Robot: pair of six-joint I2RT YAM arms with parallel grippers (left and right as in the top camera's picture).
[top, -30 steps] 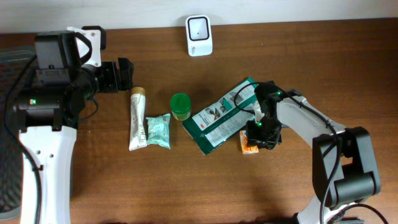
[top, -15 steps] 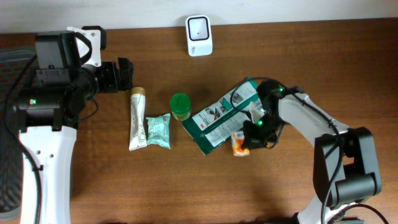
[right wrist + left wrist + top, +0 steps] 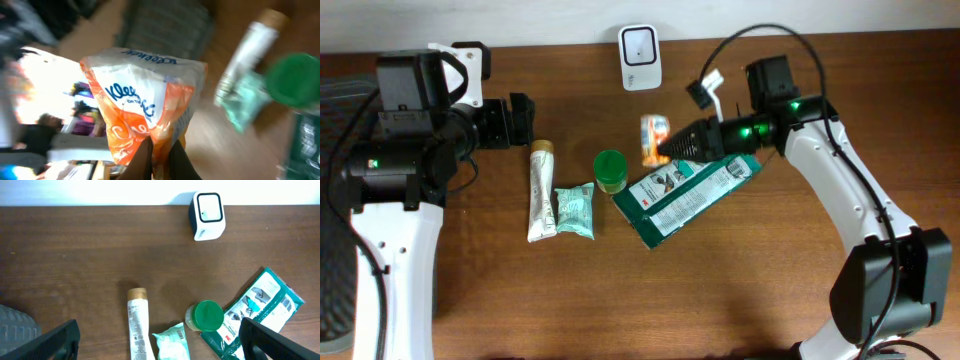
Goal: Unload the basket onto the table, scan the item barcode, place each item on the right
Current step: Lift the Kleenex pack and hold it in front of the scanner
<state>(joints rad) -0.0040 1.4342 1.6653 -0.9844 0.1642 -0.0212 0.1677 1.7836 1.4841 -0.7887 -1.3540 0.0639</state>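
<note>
An orange and white Kleenex tissue pack (image 3: 654, 138) hangs above the table, just below the white barcode scanner (image 3: 640, 57) at the back edge. My right gripper (image 3: 672, 150) is shut on the pack's lower edge, and the pack (image 3: 145, 107) fills the right wrist view above the black fingers (image 3: 143, 159). No barcode shows on the pack in any view. My left gripper (image 3: 523, 119) stays open at the left, nothing between its fingers (image 3: 52, 341). From the left wrist the scanner (image 3: 207, 215) sits upper right.
On the wood table lie a cream tube (image 3: 540, 190), a teal packet (image 3: 574, 210), a green-lidded jar (image 3: 610, 170) and a green 3M package (image 3: 685, 195). The right arm reaches over the package's upper end. A grey bin stands at the far left.
My right gripper closed on the tissue pack beside the green package, then lifted it up and left toward the scanner. The left arm has not moved.
</note>
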